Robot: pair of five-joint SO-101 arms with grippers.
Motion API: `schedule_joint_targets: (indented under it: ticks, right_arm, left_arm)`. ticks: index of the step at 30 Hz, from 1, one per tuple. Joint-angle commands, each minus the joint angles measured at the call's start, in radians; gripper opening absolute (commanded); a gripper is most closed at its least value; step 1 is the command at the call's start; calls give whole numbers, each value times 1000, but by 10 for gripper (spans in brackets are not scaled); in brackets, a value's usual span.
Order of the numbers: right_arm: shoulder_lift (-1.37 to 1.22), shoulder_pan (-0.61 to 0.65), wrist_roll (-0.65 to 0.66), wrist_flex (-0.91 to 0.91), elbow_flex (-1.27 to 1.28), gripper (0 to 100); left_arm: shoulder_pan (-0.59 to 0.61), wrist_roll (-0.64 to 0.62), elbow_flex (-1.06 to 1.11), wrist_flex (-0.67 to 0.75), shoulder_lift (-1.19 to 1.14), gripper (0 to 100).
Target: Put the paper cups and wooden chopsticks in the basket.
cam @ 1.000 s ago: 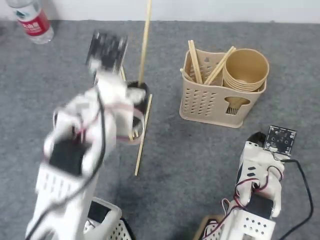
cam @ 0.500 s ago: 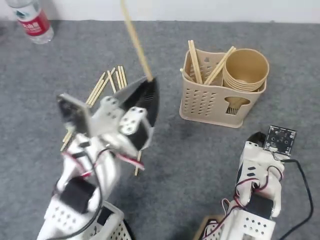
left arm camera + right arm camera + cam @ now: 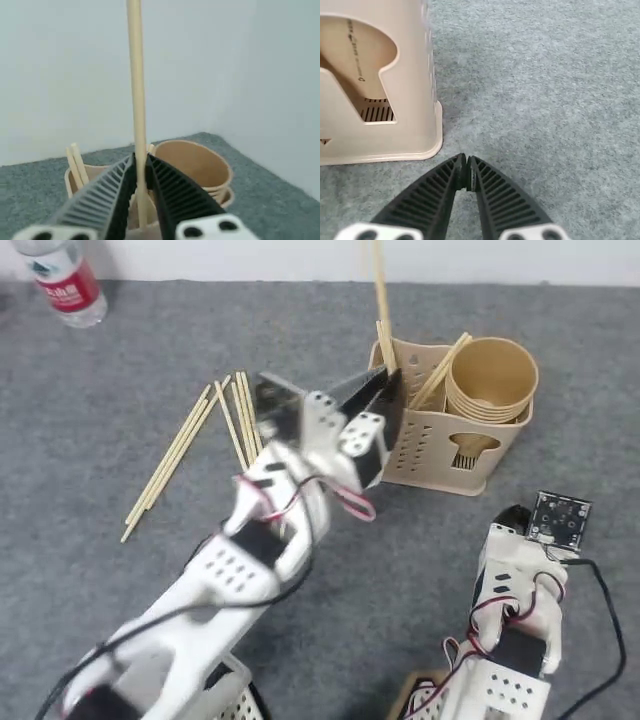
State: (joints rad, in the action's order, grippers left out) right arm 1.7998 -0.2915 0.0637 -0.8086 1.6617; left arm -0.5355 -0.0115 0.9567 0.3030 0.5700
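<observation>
Found the left end effector point(image 3: 386, 388) clamped on a single wooden chopstick point(image 3: 379, 285), held upright and gripped near its lower end. Placed that lower end over the 9 o'clock edge of the basket point(image 3: 420, 455). Found the right end effector point(image 3: 466, 167) pressed together on nothing, parked low over the bench point(image 3: 400, 570) at 5 o'clock, near the basket's base.

Located the basket at 1 o'clock, holding nested paper cups point(image 3: 492, 375) in its 3 o'clock compartment and stored chopsticks point(image 3: 392, 360) in the 9 o'clock one. Noted a loose bundle point(image 3: 190, 445) lying on the bench at 10 o'clock (count not readable).

Risks, as judged:
- Lower end catching the rim or the stored chopsticks leaning across the opening, then tipping out on release.
- Long free length above the grip pivoting between the jaws, given so little contact on a smooth round stick.
- Light basket nudged or tilted by a lateral push from the arm.

Materials and shapes:
- Held chopstick: pale, smooth, slender, straight.
- Jaw faces: black, ribbed, tapering to a point.
- Basket: beige rigid plastic, slotted walls, keyhole cut-out on one face.
- Paper cups: tan, tapered, rolled rims.
- Bench covering: grey, matte, felt-like nap, likely to stop rolling.
</observation>
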Motion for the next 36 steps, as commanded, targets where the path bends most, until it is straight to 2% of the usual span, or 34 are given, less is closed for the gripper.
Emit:
schedule_joint_targets:
  ticks: [1,6,10,17,23,31,34,36]
  right_arm:
    - [10,5,15,27,-6,8]
    - [10,5,15,27,-6,8]
    - [10,5,15,27,-6,8]
    - [10,5,15,27,-8,8]
    - [10,5,15,27,-8,8]
    - [10,5,15,28,-8,8]
    - [10,5,15,47,0,8]
    - [10,5,15,45,0,8]
  left_arm:
    - [14,86,-142,127,-226,11]
    - [15,91,-245,133,-425,11]
    - [21,92,-266,135,-468,11]
    - [12,87,-262,133,-468,19]
    - [11,84,-251,129,-466,87]
    - [0,91,-243,127,-453,87]
    - [17,89,-209,64,-356,87]
    - [29,87,-183,-31,-238,87]
